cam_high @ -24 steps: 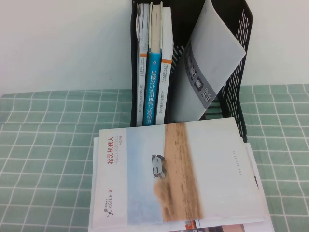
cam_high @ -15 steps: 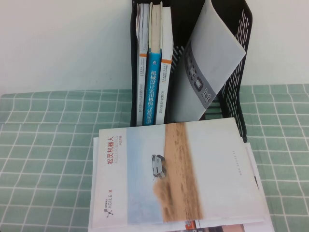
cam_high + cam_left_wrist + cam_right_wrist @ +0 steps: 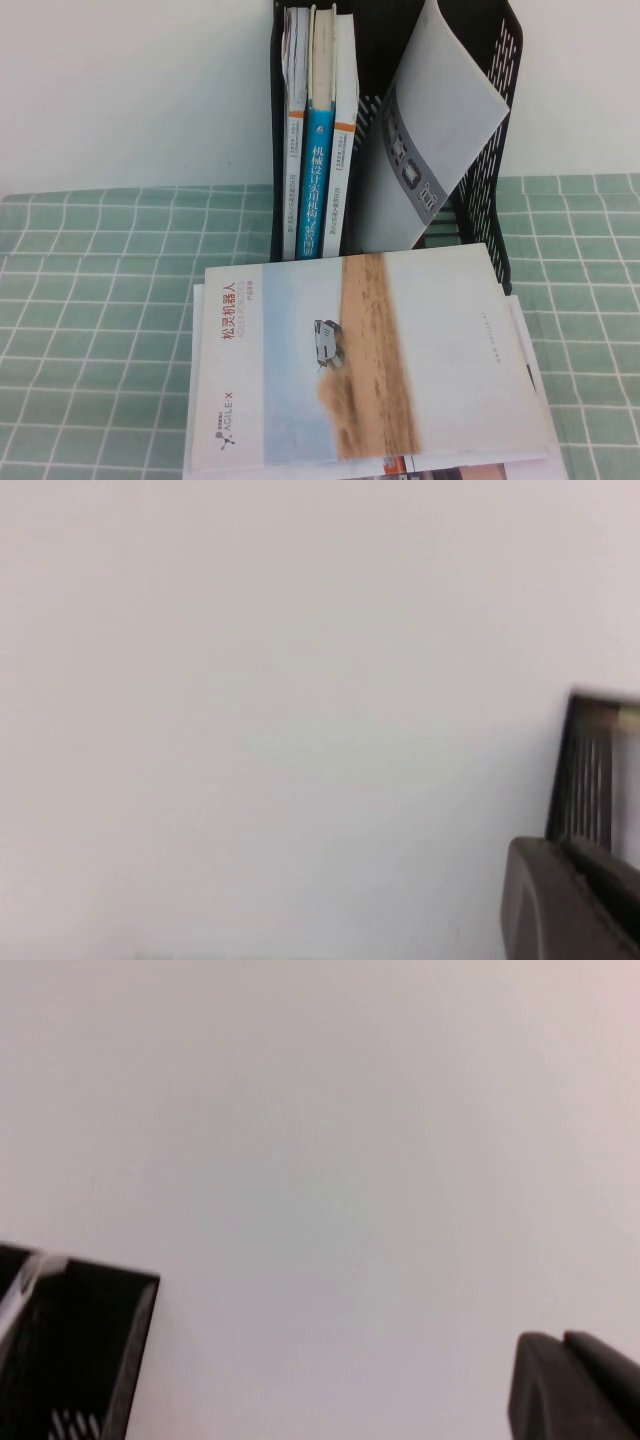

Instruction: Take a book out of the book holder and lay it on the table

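The book (image 3: 375,360) with the pale cover and sandy stripe lies flat on the desk (image 3: 90,330), face up, directly in front of the book holder (image 3: 490,190), resting on top of other flat papers (image 3: 540,400). Its far edge sits close to the holder's base. So the laying-down looks finished, and your job now is a clean exit.

Neither arm shows from the raised camera. The left hand (image 3: 570,900) appears only as a dark corner in its own wrist view, aimed at the blank wall with the holder's top edge just beside it; the right hand (image 3: 575,1385) is the same, a dark sliver with the holder's corner (image 3: 70,1350) off to the side. You cannot tell how far either hand is open, and nothing shows in either one's hold.

Inside the holder, a blue-spined book (image 3: 318,170) stands upright between white books (image 3: 344,150), and a grey-banded booklet (image 3: 430,130) leans diagonally across the next compartment. Both hands seem to be up near the holder's rim, so draw them back slowly and keep clear of it; a bump could tip that leaning booklet.
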You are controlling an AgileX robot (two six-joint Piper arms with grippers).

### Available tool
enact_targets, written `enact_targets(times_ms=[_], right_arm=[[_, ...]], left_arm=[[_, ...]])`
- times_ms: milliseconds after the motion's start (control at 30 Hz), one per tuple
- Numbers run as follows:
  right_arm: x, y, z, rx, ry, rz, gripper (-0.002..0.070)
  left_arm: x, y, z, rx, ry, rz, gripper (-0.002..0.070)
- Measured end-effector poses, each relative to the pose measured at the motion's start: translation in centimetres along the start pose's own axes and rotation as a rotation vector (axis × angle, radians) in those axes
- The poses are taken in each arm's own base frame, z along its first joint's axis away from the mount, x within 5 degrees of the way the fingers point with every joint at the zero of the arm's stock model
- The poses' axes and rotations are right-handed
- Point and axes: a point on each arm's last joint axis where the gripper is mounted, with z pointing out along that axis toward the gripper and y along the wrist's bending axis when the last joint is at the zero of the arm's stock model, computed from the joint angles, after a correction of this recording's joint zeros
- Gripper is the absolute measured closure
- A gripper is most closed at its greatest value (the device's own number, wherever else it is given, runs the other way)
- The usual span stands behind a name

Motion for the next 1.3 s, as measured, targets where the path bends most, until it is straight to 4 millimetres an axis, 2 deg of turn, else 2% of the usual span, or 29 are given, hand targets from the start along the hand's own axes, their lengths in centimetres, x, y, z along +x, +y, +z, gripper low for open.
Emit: enact_targets(times_ms=[167,367,533,700,833,967,1067,1133,1300], right_arm=[[-0.9,-0.1,0.0,0.008,-0.094,0.0,0.0678],[-1.3,-0.2,-0.1,0.026,-0.148,-0.008,0.0678],[-1.5,-0.3,0.0,0.03,-0.138,-0.007,0.0678],[-3.5,-0.4,0.5,-0.001,-0.051,-0.11,0.0678],[-5.8,-0.8,0.6,0.005,-0.004,-0.154,0.0678],[-7.4,-1.2,0.5,0.016,0.026,-0.159,0.0678],[-7.2,-1.3,0.4,0.015,0.078,-0.154,0.0678],[-6.8,-1.3,0.4,0.012,0.12,-0.128,0.0678],[-5.5,-1.1,1.4,-0.005,0.199,-0.084,0.0678]], left_arm=[[-1.8,-0.1,-0.2,0.016,-0.194,-0.002,0.0677],[-3.1,-0.3,-0.5,0.029,-0.348,-0.004,0.0677],[-4.2,-0.3,-1.0,0.042,-0.478,-0.027,0.0677],[-4.6,-0.3,-1.3,0.066,-0.528,-0.097,0.0677],[-4.3,-0.8,-0.7,0.082,-0.396,-0.047,0.0677],[-6.5,-1.6,-0.3,0.098,-0.217,0.042,0.0677],[-8.8,-1.5,-0.4,0.043,-0.144,0.002,0.0677],[-9.6,-1.4,0.0,0.004,-0.09,-0.008,0.0677],[-10.6,-1.6,2.8,-0.012,0.026,-0.034,0.0677]])
